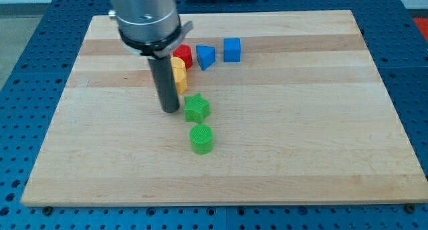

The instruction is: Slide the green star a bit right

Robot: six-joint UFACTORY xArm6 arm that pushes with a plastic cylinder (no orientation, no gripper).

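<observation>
The green star point(196, 108) lies near the middle of the wooden board point(301, 123). My tip point(170, 110) rests on the board just to the view's left of the star, a small gap apart from it. A green cylinder point(201, 138) stands just below the star. The rod rises from the tip up to the arm's grey metal end at the view's top.
Behind the rod are yellow blocks point(178, 74), partly hidden by it, and a red block point(183, 55). To their right stand a blue triangular block point(205, 57) and a blue cube point(231, 49). A blue perforated table surrounds the board.
</observation>
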